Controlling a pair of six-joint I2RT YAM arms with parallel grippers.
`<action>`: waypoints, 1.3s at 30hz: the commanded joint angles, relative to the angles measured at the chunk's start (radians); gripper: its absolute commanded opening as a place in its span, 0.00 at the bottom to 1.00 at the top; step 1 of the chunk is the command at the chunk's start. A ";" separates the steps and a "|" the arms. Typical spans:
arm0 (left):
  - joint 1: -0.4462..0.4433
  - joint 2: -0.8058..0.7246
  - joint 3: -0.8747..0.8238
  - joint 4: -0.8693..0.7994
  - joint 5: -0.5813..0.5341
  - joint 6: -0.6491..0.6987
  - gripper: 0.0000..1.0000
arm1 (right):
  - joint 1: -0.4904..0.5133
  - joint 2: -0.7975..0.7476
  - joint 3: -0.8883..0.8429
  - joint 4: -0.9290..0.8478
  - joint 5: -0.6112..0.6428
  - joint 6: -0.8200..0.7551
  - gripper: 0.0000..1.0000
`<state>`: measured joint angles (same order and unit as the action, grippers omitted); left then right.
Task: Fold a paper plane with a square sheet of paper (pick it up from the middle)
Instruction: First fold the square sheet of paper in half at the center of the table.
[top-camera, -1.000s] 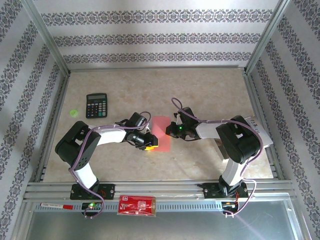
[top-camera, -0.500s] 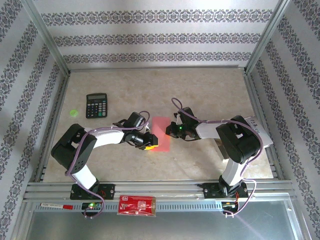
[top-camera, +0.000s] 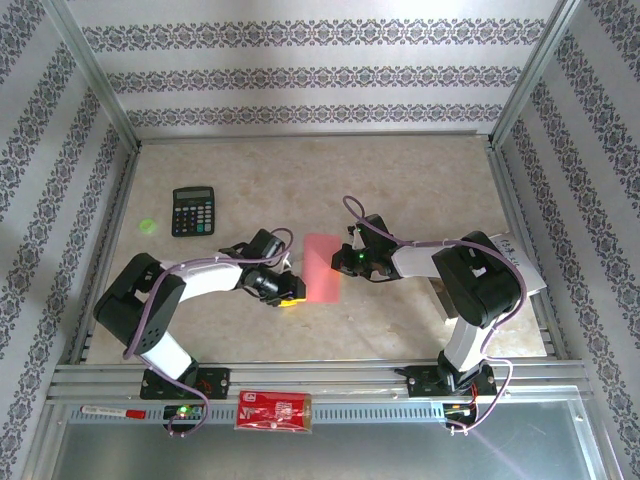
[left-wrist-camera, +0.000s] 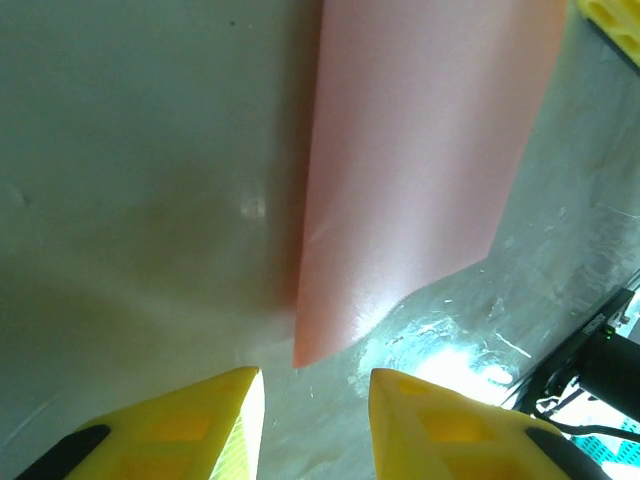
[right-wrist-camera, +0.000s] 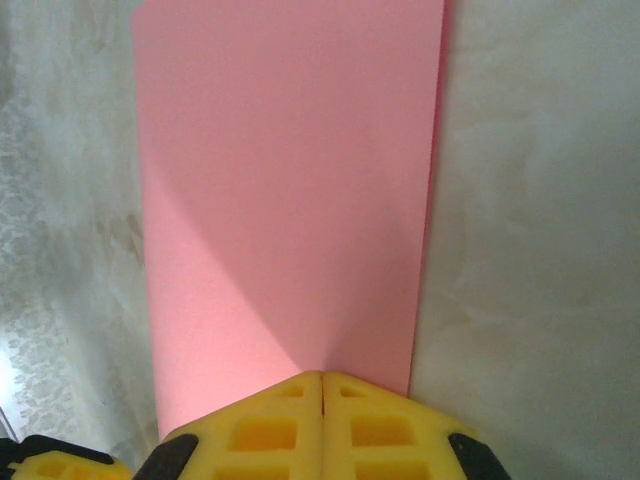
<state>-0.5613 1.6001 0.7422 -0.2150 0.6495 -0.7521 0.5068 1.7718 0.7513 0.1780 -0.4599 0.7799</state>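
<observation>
Two grippers flank the square sheet of paper (top-camera: 322, 268), which lies loosely folded in half as a narrow pink rectangle mid-table (top-camera: 420, 180) in the top view: left gripper (top-camera: 287, 291) just off its near-left corner, right gripper (top-camera: 346, 260) at its right edge. Left wrist view: yellow fingers (left-wrist-camera: 200, 420) partly parted, nothing between them, the sheet's corner just ahead and untouched. Right wrist view: jaws closed tight together, fingertips (right-wrist-camera: 290, 400) resting on the sheet's edge, nothing pinched
</observation>
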 joint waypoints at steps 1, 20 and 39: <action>0.011 -0.024 0.046 0.026 0.048 -0.002 0.33 | 0.003 0.052 -0.063 -0.204 0.106 -0.018 0.00; 0.104 0.254 0.259 0.140 0.089 -0.014 0.19 | 0.007 0.055 -0.072 -0.189 0.105 -0.006 0.00; 0.096 0.159 0.082 0.212 0.135 -0.088 0.16 | 0.006 0.072 -0.064 -0.189 0.098 -0.010 0.00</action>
<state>-0.4633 1.7477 0.8291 -0.0475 0.7708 -0.8249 0.5068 1.7718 0.7460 0.1894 -0.4603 0.7822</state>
